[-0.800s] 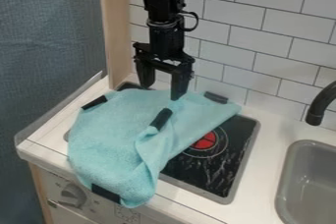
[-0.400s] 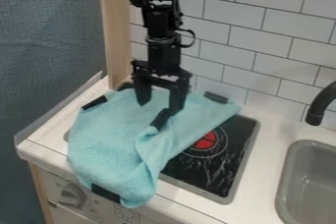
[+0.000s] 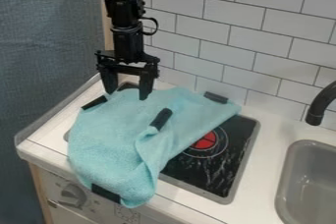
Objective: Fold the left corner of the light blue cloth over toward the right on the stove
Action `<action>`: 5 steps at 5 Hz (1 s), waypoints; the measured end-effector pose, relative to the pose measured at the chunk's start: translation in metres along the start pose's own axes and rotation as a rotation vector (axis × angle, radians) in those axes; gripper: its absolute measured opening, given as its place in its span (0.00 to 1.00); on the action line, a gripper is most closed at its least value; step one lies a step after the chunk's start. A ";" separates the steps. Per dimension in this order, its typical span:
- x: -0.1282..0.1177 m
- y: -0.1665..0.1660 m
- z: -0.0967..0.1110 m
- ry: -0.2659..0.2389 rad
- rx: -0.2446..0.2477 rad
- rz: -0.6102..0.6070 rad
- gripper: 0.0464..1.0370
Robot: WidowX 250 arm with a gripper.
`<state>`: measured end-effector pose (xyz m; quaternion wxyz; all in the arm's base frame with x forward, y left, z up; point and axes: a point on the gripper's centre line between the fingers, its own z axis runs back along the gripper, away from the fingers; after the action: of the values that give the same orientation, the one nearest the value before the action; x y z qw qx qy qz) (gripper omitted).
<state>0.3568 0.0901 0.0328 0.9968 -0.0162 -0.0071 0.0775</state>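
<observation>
My gripper [image 3: 128, 95] hangs at the upper left, its two fingers spread apart with nothing between them. The fingertips appear over the back left part of a light blue cloth [image 3: 108, 137]; whether they touch it I cannot tell. The cloth lies rumpled across the left and back of a black stove top [image 3: 230, 161], and its front end hangs over the counter's front edge. Black patches mark the cloth's corners, and one black strip [image 3: 161, 119] lies near its middle, beside a fold. A red burner [image 3: 205, 141] shows to the right of the cloth.
A grey sink [image 3: 312, 179] is set in the white counter [image 3: 266, 169] at the right, below a black faucet [image 3: 320, 104]. White wall tiles [image 3: 263, 36] stand behind. A stove knob [image 3: 72, 195] sits on the front panel.
The gripper first came down and a little left over the cloth, then moved farther left and slightly up. It stayed open. The cloth looks the same.
</observation>
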 end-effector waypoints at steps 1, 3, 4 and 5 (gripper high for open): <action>0.003 0.015 -0.002 -0.040 0.013 0.004 0.96; 0.020 0.047 -0.010 -0.067 0.037 -0.061 0.96; 0.028 0.064 -0.015 -0.058 0.011 -0.070 0.96; 0.034 0.066 -0.024 -0.037 -0.001 -0.099 0.96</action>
<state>0.3801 0.1603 0.0066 0.9991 -0.0149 -0.0263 0.0282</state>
